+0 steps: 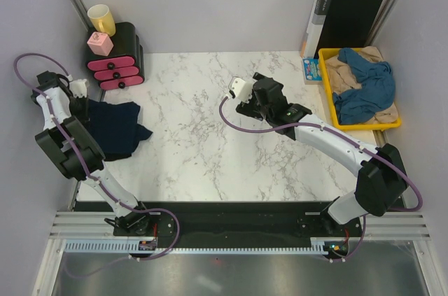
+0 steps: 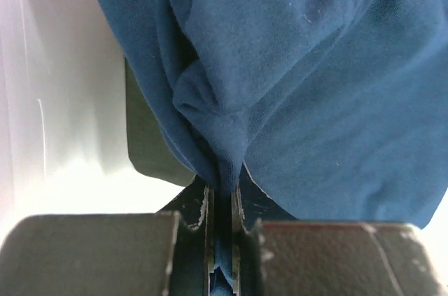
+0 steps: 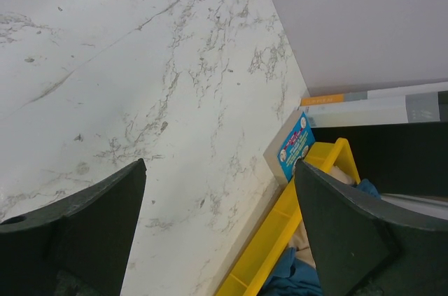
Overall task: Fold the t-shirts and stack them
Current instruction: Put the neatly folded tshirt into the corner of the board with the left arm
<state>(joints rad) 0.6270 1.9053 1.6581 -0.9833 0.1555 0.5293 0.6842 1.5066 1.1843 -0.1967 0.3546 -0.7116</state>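
L jaws clamp navy t-shirt (image 2: 315, 86); R jaws wide above table (image 3: 140, 65).

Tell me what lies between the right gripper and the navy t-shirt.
Nothing. In the top view, only bare marble tabletop stretches between the open right gripper and the navy t-shirt, which the left gripper pinches at the table's left side.

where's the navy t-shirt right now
In the top view the navy t-shirt is bunched at the left edge of the table, on the near side of the pink drawer unit, with a fold pinched in the left gripper.
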